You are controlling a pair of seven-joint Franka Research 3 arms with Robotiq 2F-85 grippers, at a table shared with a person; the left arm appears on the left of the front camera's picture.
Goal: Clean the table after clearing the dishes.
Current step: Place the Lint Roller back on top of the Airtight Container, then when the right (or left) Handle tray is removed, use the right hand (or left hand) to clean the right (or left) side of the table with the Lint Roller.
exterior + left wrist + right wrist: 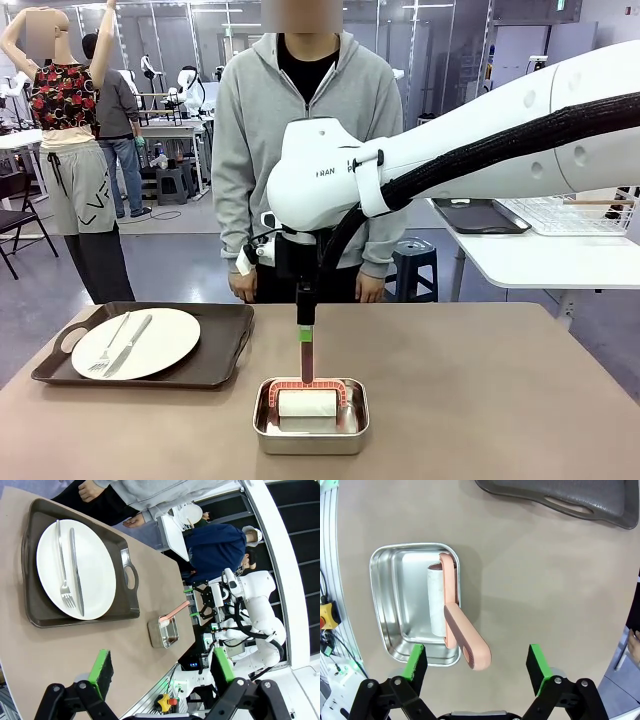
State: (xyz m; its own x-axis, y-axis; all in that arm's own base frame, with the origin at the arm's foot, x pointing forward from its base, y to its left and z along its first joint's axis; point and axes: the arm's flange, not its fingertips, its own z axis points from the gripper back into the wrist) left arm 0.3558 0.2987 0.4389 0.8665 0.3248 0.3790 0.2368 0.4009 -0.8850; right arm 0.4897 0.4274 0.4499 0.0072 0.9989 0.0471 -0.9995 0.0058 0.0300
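Counter (pixel 480 400): tray (pixel 225 350) at far left corner, carrying plate (pixel 165 335) with fork (pixel 110 345) and knife (pixel 130 345). Steel pan (pixel 262 425) mid near edge. Lint roller (pixel 306 403) inside, handle seemingly resting on rim. Right fingers (pixel 416 661) spread wide above handle, empty. Left fingers (pixel 104 667) wide apart, empty.

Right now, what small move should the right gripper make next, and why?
Probably lower the right gripper a little and close on the lint roller's pink handle: its open jaws stand on either side of the handle's end, above the steel pan. Rolling should wait: the tray with the white plate is still on the table.
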